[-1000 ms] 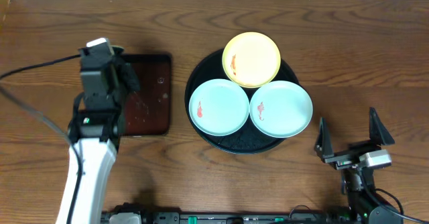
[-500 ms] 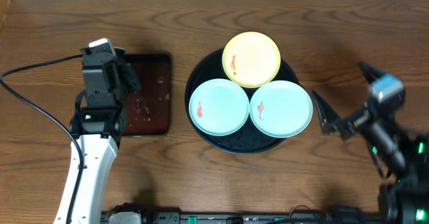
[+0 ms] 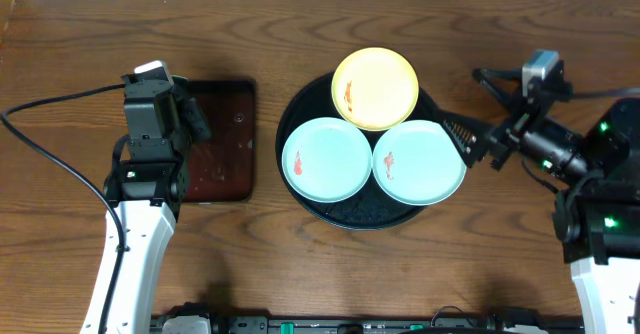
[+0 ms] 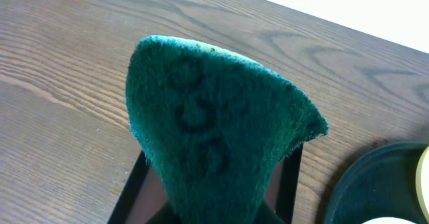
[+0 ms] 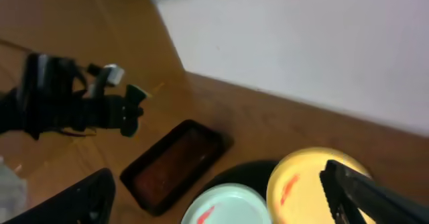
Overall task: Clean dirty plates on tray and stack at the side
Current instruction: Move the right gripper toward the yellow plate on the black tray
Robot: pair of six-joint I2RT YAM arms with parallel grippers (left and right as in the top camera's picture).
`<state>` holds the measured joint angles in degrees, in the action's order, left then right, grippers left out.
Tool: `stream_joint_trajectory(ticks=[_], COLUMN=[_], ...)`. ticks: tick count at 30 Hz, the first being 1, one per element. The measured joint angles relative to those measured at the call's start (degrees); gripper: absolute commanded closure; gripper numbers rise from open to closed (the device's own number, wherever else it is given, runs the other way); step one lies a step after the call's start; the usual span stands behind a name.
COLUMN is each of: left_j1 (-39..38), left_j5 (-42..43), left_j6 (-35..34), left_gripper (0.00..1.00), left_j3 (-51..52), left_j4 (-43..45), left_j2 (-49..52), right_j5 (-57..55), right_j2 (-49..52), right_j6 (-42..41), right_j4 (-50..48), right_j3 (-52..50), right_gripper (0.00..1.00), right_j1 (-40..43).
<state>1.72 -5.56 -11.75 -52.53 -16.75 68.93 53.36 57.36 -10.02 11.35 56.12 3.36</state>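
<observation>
The right gripper (image 3: 459,98), jaws wide open and empty, should grip the rim of the nearest mint plate (image 3: 420,162), 1 of 3 on the tray (image 3: 352,217), squarely, while the left gripper (image 3: 188,119), clamped on the sponge (image 4: 214,137), hovers well apart.

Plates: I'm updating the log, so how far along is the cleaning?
Done: nothing; all three plates sit smeared on the black tray. In hand: left tool grips a green sponge; right tool open beside the right blue plate. Left: wiping and stacking everything.
</observation>
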Motion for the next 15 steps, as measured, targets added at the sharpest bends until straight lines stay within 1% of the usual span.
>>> stream_joint_trajectory(ticks=[1,2,3,7,9,11,15], left_j1=[0.00,0.00,0.00,0.00,0.00,0.00,0.00], left_j5=[0.00,0.02,0.07,0.55,0.72,0.90,0.92], left_j6=[0.00,0.00,0.00,0.00,0.00,-0.02,-0.44], left_gripper=[0.93,0.93,0.93,0.93,0.93,0.93,0.93], left_j3=[0.00,0.00,0.00,0.00,0.00,0.00,0.00], left_j4=[-0.09,-0.17,-0.24,-0.28,-0.31,-0.52,-1.57], left_j2=[0.00,0.00,0.00,0.00,0.00,0.00,0.00], right_j5=[-1.75,-2.56,-4.50,-10.40,-14.93,-18.32,-21.92], right_j2=[0.39,0.63,1.07,3.17,5.16,6.32,6.19], right_j6=[-1.18,-1.66,-2.47,-2.54,-1.75,-0.52,0.90], right_j4=[2.60,3.43,6.71,17.94,27.78,32.70,34.49], right_j3=[0.50,0.66,1.60,6.10,11.08,14.43,18.67], right_gripper=[0.06,0.04,0.01,0.01,0.01,0.01,0.01], right_j1=[-0.13,-0.22,-0.59,-3.15,-5.55,-7.80,-11.82])
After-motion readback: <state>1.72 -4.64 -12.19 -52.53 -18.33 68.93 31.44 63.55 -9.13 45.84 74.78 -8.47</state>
